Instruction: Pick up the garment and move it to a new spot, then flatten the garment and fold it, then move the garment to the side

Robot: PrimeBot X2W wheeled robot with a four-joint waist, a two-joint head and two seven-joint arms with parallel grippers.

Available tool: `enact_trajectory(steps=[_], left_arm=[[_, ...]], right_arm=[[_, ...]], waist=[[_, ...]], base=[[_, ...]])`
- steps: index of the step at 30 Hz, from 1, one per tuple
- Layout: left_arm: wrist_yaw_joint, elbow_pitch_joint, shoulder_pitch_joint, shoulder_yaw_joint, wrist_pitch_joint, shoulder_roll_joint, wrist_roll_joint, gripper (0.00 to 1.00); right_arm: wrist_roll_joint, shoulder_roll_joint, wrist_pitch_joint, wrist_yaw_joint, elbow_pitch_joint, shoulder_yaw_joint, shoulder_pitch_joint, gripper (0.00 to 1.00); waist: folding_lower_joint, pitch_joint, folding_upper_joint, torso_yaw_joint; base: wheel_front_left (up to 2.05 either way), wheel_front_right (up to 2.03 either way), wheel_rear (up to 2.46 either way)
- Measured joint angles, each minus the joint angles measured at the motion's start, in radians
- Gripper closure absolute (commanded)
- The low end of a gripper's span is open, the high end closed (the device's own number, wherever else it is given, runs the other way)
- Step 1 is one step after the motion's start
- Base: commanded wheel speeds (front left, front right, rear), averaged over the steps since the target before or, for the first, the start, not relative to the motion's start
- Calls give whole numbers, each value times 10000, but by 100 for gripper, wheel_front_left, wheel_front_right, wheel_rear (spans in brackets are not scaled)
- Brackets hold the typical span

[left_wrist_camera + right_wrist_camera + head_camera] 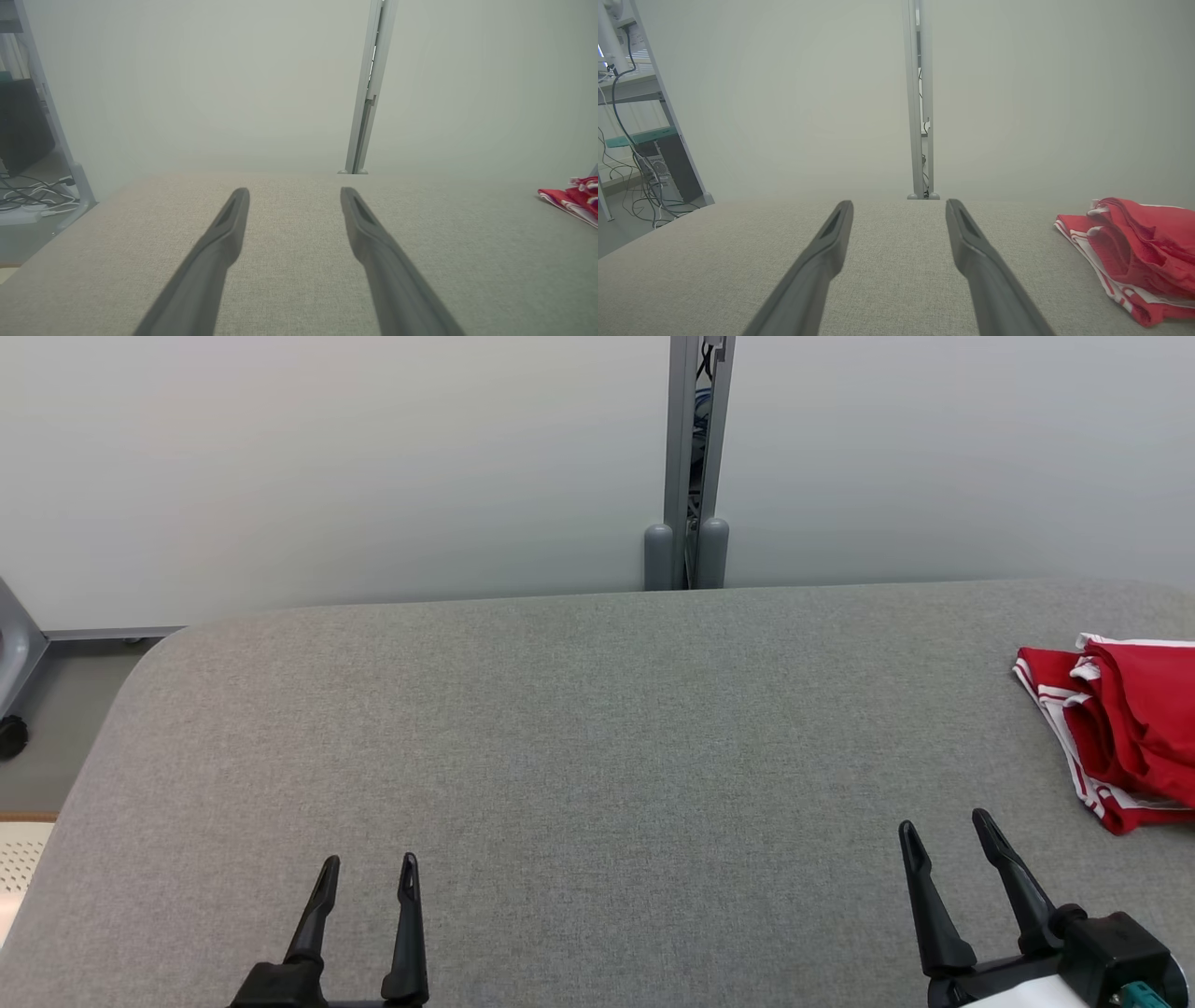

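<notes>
The garment [1125,728] is red cloth with white stripes, lying loosely folded at the right edge of the grey table [579,728]; its right part runs out of the head view. In the right wrist view the garment [1134,252] lies to the right of my fingers, and in the left wrist view the garment [572,198] is small at the far right. My left gripper [368,866] stands open near the front left of the table, holding nothing. My right gripper [943,823] is open too, just short of the garment's near-left corner, apart from it.
A pale partition wall with a grey metal post [689,457] runs behind the table. Off the table's left side are a frame leg, cables [28,196] on the floor and a shelf with a computer [668,172].
</notes>
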State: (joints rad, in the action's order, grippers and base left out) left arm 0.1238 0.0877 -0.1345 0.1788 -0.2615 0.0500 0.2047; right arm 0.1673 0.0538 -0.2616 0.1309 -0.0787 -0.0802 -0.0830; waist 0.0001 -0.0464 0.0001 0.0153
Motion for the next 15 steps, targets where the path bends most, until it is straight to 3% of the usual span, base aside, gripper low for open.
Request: enact_trajectory(steps=[13, 14, 15], left_arm=[[23, 125, -1, 19, 0, -2, 38, 0], [27, 186, -10, 21, 15, -8, 52, 100], [17, 265, -48, 31, 33, -17, 67, 100]], right_arm=[[-2, -27, 0, 0, -29, -29, -88, 0], [4, -36, 8, 0, -82, -27, -98, 100], [6, -48, 17, 0, -157, -25, -127, 100]], waist=[[-1, -50, -1, -68], [-1, -53, 0, -69], [0, -53, 0, -70]], base=[[0, 0, 0], [0, 0, 0], [0, 0, 0]])
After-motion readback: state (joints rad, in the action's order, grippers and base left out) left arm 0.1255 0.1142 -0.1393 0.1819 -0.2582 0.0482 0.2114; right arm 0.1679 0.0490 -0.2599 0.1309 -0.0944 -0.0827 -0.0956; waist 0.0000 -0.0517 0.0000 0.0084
